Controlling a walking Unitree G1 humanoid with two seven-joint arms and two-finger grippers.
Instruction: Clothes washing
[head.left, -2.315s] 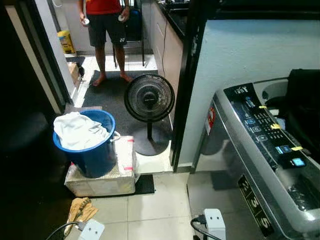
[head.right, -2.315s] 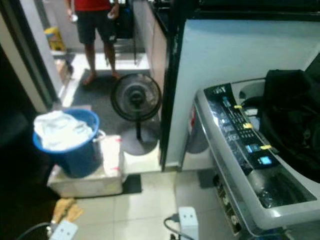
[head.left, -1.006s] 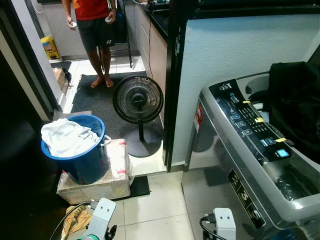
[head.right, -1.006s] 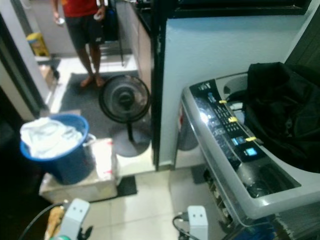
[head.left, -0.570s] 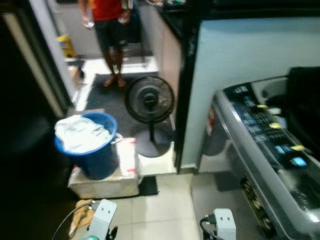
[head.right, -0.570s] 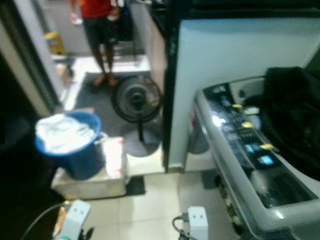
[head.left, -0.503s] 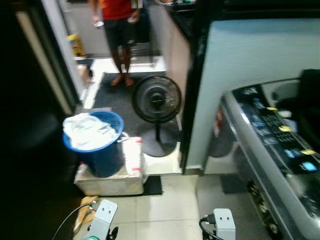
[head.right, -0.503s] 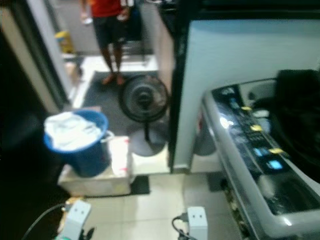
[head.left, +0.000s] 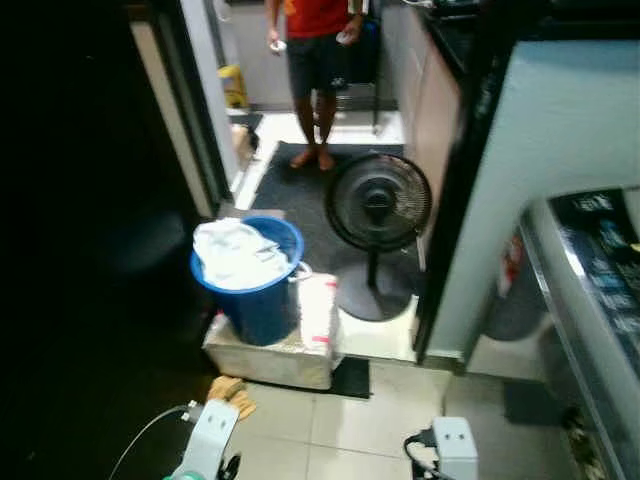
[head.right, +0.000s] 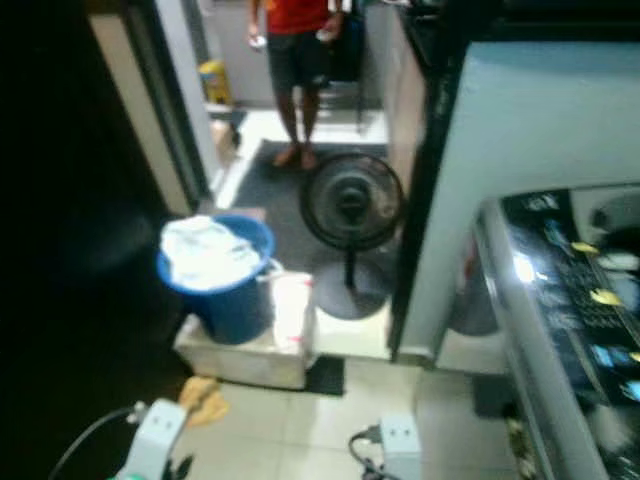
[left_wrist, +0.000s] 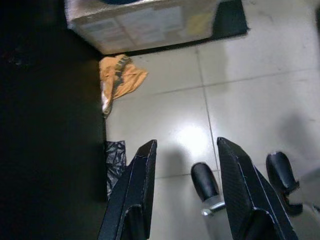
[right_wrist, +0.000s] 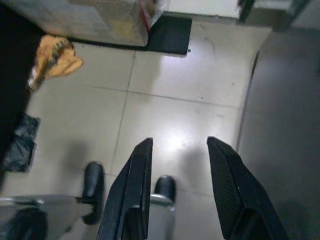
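A blue bucket (head.left: 255, 300) holding white clothes (head.left: 235, 255) stands on a wrapped box (head.left: 270, 355) at the left of the floor. The washing machine (head.left: 600, 300) with its dark control panel (head.right: 590, 310) lies along the right edge. Both arms hang low over the tiled floor, far from bucket and machine. My left gripper (left_wrist: 186, 147) is open with bare tile between its fingers. My right gripper (right_wrist: 180, 144) is also open over bare tile.
A black standing fan (head.left: 378, 205) is just right of the bucket, beside a white wall corner. A person (head.left: 318, 60) stands on a dark mat at the back. An orange rag (head.left: 230, 393) and a black mat (head.left: 350, 378) lie near the box.
The camera has swung left: bucket, fan and person sit further right in the picture and the washing machine has slid to the right edge. My left arm has risen a little; the right hangs almost as before.
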